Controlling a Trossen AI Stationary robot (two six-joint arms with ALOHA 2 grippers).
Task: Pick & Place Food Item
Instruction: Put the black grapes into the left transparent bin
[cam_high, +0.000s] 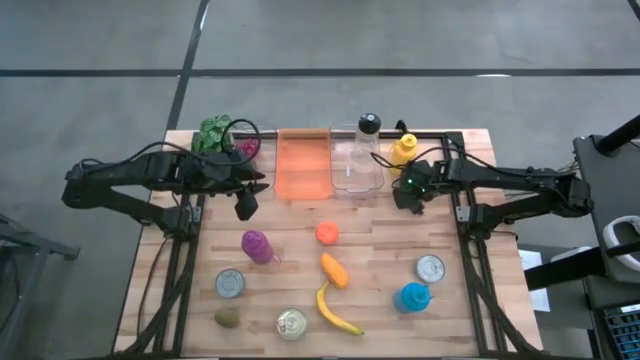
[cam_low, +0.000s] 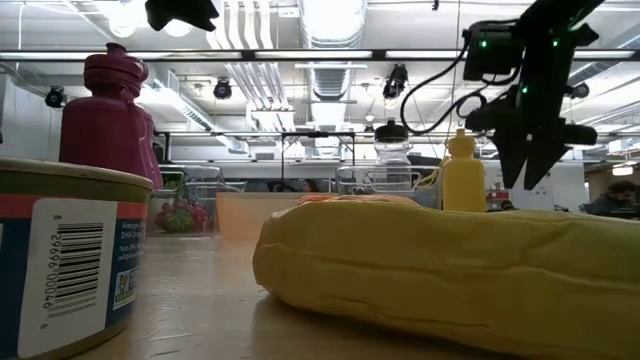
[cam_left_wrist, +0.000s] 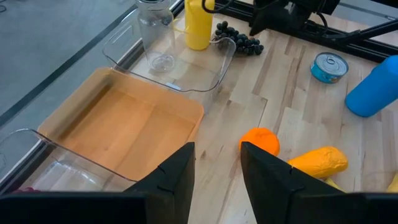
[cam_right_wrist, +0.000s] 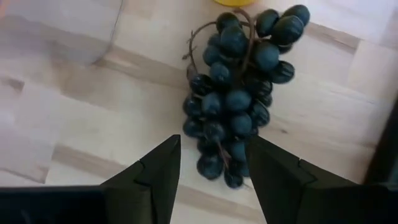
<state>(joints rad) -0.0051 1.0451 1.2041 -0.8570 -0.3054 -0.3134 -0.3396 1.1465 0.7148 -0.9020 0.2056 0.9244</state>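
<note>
Grapes (cam_right_wrist: 239, 93) laid on the worktop (cam_high: 380, 250) beside the yellow bottle (cam_high: 403, 150), right claw (cam_right_wrist: 211, 168) part open just above them, left claw (cam_left_wrist: 217, 165) held open near the orange tray (cam_high: 302, 165).

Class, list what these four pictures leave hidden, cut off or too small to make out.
- Grapes: in the high view, hidden under the right gripper.
- Banana: in the low view, cut off at the right edge.
- Can: in the low view, cut off at the left edge.
- Blue bottle: in the left wrist view, cut off.
</note>
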